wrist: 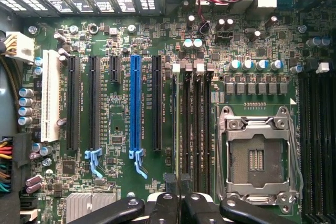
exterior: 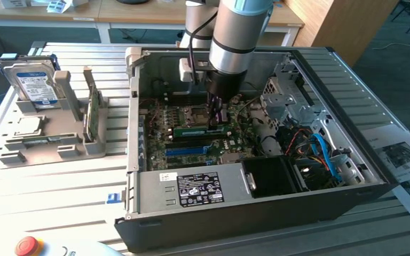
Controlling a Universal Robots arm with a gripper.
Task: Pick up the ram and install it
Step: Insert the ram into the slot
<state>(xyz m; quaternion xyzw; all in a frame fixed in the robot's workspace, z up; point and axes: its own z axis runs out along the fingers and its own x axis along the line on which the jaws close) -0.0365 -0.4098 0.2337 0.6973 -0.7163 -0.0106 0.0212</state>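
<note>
We've got the tool [exterior: 215,120] clenched on the ram [exterior: 190,129], its long axis parallel to the black memory slots [wrist: 195,129] just below.

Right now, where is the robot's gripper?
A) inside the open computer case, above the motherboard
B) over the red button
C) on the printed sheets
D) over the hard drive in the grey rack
A: the gripper reaches down into the open computer case, closed on the ram just above the motherboard, far from the hard drive.
</note>
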